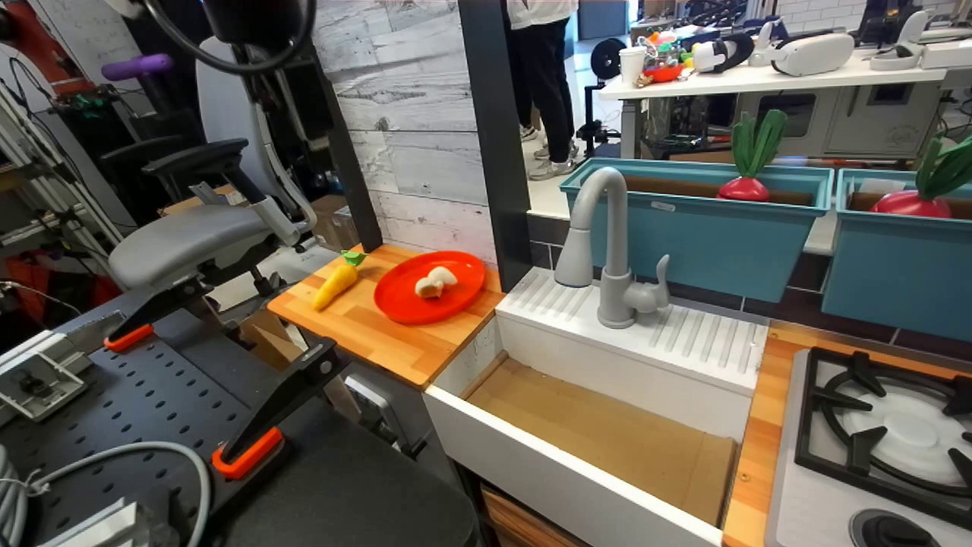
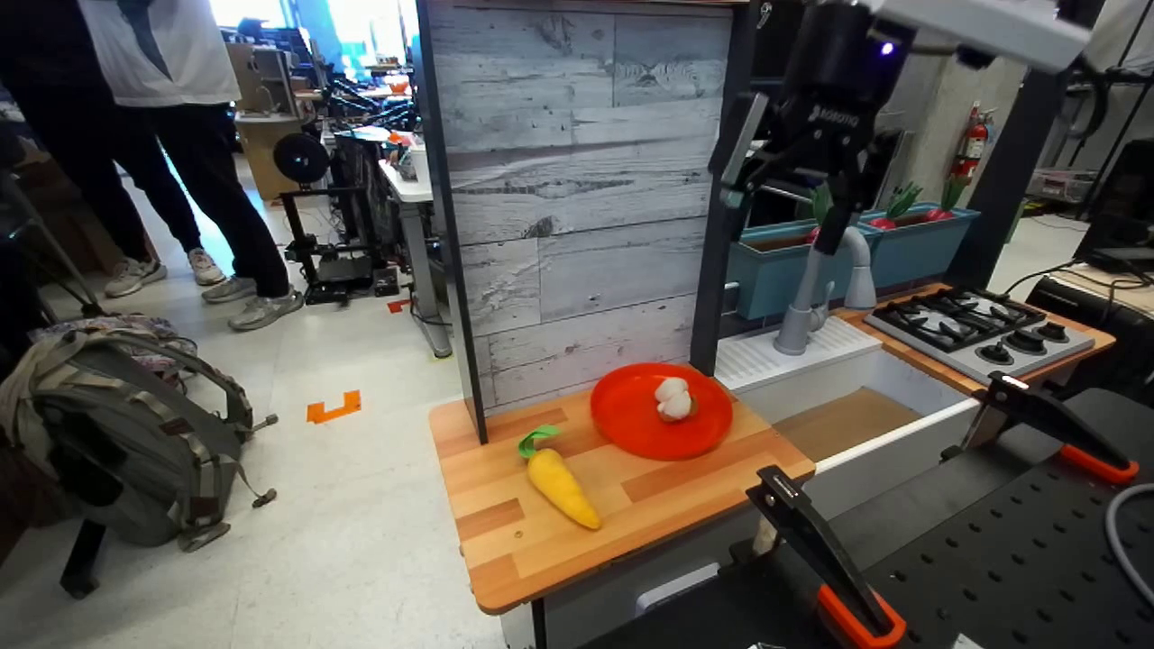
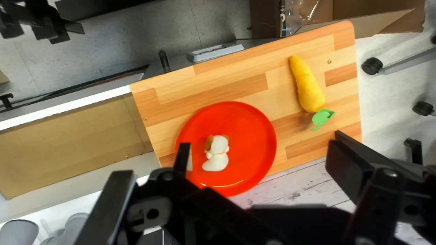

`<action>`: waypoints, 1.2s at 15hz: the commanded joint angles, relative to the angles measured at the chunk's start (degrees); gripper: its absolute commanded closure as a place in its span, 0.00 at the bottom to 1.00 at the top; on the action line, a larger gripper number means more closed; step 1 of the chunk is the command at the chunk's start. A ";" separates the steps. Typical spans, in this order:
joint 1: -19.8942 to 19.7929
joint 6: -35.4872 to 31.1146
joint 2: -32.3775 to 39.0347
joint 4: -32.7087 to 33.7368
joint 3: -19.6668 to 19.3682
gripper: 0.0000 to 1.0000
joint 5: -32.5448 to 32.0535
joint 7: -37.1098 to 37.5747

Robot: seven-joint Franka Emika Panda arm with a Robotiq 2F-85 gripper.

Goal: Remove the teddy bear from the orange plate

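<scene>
The teddy bear (image 1: 436,282) is a small pale cream toy with brown ears. It lies on the orange plate (image 1: 399,292), also in an exterior view as bear (image 2: 674,399) and plate (image 2: 631,419). In the wrist view the bear (image 3: 217,154) lies left of the centre of the plate (image 3: 252,143). The plate rests on the wooden counter. My gripper (image 2: 783,214) hangs high above the counter and sink, apart from the bear. In the wrist view my gripper (image 3: 260,148) has its fingers wide apart with nothing between them. The left finger overlaps the plate's edge in the picture.
A yellow toy carrot (image 2: 561,487) with a green top lies on the wooden counter (image 2: 505,550) beside the plate. A grey plank wall (image 2: 586,180) stands behind. The sink (image 1: 592,433), grey faucet (image 1: 613,243) and stove (image 2: 983,329) are alongside. Teal planters (image 1: 699,228) stand behind the faucet.
</scene>
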State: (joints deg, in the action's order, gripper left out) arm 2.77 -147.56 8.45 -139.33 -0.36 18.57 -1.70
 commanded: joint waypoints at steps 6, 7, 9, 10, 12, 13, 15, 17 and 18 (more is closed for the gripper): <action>-1.78 -6.50 26.29 19.60 3.17 0.00 -0.31 3.86; -1.23 -6.00 29.02 22.06 2.45 0.00 -1.36 5.10; -0.55 -5.82 33.04 25.73 1.72 0.00 -2.46 6.96; -0.43 -5.41 34.91 27.52 1.56 0.00 -3.00 7.82; 0.08 -4.83 38.13 30.69 0.99 0.00 -4.24 9.70; 0.46 -4.14 39.68 32.30 0.52 0.00 -5.00 10.65; 1.16 -4.14 42.42 34.87 -0.27 0.00 -6.29 12.60; 1.74 -3.81 44.60 36.93 -0.92 0.00 -7.41 14.00; 1.98 -3.64 45.43 37.74 -1.15 0.00 -7.87 14.63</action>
State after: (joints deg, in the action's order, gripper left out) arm 3.12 -153.35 50.54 -106.10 0.10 12.57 9.83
